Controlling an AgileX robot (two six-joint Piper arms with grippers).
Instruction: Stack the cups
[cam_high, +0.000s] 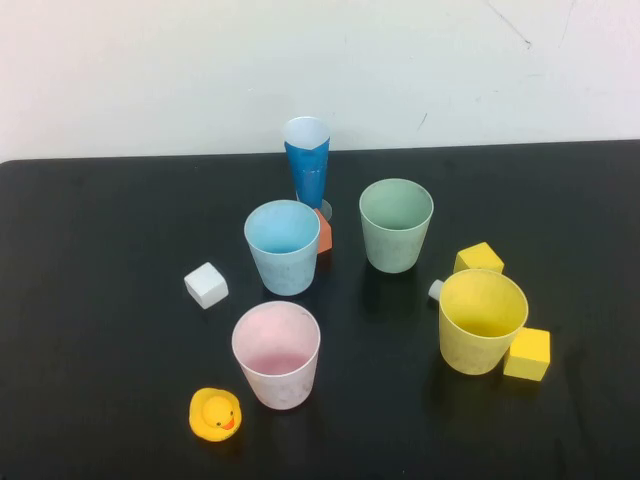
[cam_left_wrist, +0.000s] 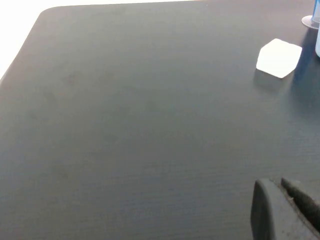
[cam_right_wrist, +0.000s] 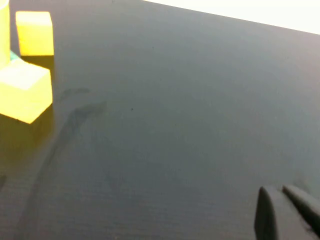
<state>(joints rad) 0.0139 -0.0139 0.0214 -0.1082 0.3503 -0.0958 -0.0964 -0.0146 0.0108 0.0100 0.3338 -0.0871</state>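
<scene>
Nearest the robot, beside a duck (cam_high: 215, 414), stands the pink cup (cam_high: 277, 354). Right of it is the yellow cup (cam_high: 481, 320), touching a yellow block (cam_high: 527, 354), with another block (cam_high: 478, 259) just behind. Farther back are the blue cup (cam_high: 283, 246), a white cube (cam_high: 206, 285) to its left, and the green cup (cam_high: 396, 224). Farthest is a dark-blue cup (cam_high: 306, 160) near the wall. All 5 cups are upright, apart, none nested.

Neither arm shows in the high view. The left gripper (cam_left_wrist: 286, 210) hangs over bare table (cam_left_wrist: 130, 125) near the cube; the right gripper (cam_right_wrist: 287, 212) hangs near the blocks. Both are shut.

Stacking looks unstarted. Grip 1 rim wall, lift clear, lower centred into a neighbour; avoid nudging blocks.
</scene>
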